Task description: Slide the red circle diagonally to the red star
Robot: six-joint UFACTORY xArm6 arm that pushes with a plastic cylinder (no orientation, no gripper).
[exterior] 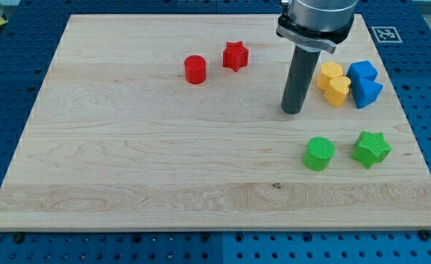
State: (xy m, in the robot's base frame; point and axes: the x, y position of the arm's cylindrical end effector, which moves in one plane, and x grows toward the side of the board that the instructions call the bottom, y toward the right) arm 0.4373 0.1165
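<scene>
Green circle [319, 154] and green star [371, 149] sit lowest, while my tip [292, 112], bare and touching nothing, stands well right of the red circle [195, 70] and red star [235, 56].

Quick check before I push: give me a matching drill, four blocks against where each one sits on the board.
Blocks:
1. red circle
2. red star
3. yellow heart
4. green star

Places:
A. just right of my tip
B. lower right, beside the green circle
C. down-left of the red star
D. nearest the view's top

Pairs: 1-C, 2-D, 3-A, 4-B
</scene>
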